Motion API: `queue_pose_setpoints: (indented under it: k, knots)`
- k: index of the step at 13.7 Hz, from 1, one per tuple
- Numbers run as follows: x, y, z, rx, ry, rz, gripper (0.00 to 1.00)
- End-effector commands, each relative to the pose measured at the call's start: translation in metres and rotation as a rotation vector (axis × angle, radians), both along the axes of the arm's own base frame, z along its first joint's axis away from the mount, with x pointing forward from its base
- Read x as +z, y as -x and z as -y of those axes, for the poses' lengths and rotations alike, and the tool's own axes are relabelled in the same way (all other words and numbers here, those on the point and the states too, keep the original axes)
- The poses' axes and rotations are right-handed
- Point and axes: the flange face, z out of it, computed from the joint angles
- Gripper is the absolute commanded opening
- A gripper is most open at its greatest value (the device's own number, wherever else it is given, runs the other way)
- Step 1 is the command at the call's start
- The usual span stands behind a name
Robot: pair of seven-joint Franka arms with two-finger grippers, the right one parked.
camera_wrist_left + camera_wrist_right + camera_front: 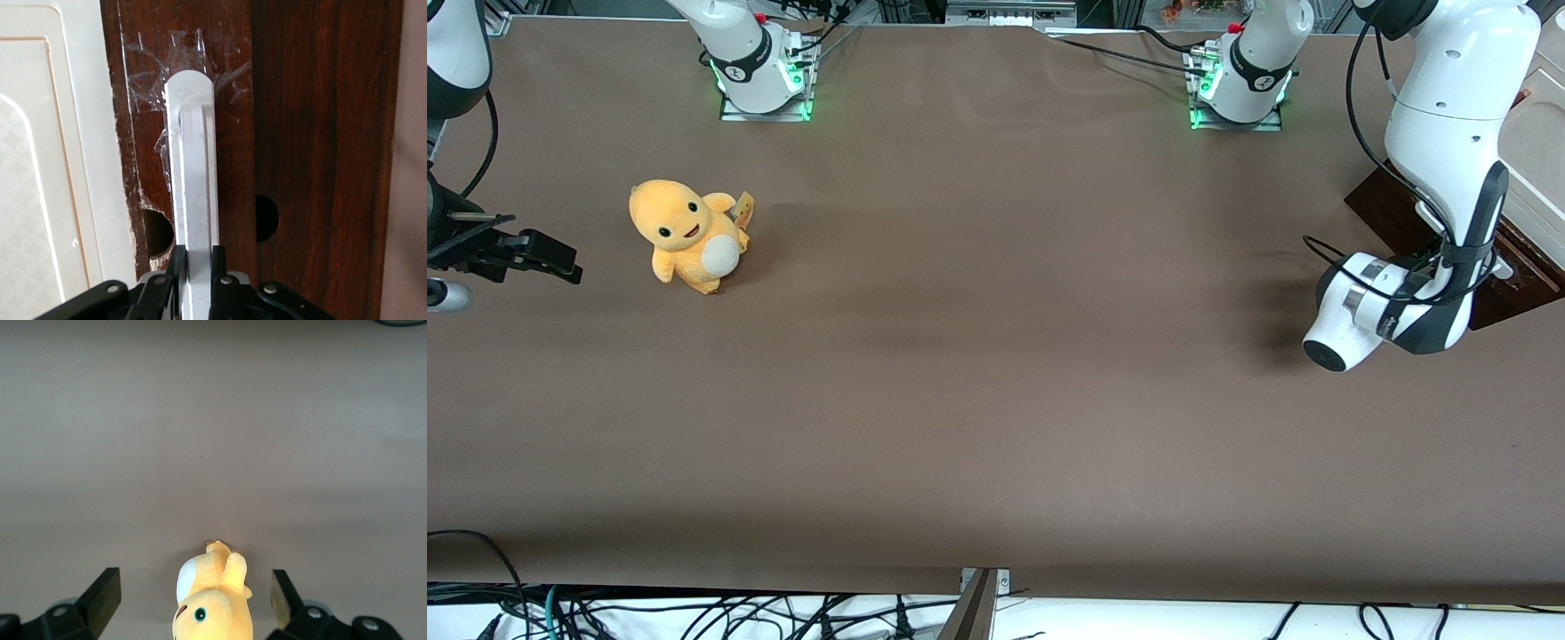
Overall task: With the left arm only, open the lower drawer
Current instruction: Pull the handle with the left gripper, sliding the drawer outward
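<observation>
The lower drawer's dark-brown wooden front (313,133) fills the left wrist view, with its white bar handle (193,167) running across it and clear tape around the handle's end. My left gripper (198,257) is shut on the handle, one black finger (177,261) on each side of the bar. In the front view the left arm (1449,133) bends down at the working arm's end of the table. Its wrist (1383,311) is against the dark-brown drawer (1392,213), and the arm hides the gripper there.
An orange plush toy (689,236) sits on the brown table (996,373) toward the parked arm's end; it also shows in the right wrist view (213,600). A cream-white cabinet (1538,151) stands above the drawer. A cream-white panel (40,167) lies beside the drawer front.
</observation>
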Motion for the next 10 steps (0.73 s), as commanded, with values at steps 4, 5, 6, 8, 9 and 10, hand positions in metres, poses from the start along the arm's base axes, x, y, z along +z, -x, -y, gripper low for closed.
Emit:
queue_pose_setpoints:
  k: [4,5,6,8,9,10]
  knots:
    - [0.018,-0.005,0.042,-0.04,-0.03,-0.016,0.08]
    - [0.021,-0.007,0.043,-0.038,-0.035,-0.013,0.08]
    - [0.023,-0.01,0.052,-0.055,-0.037,-0.01,0.08]
    - [0.023,-0.011,0.059,-0.068,-0.038,-0.01,0.08]
    - [0.023,-0.011,0.062,-0.074,-0.04,-0.007,0.08]
    - [0.024,-0.014,0.063,-0.075,-0.04,-0.002,0.08]
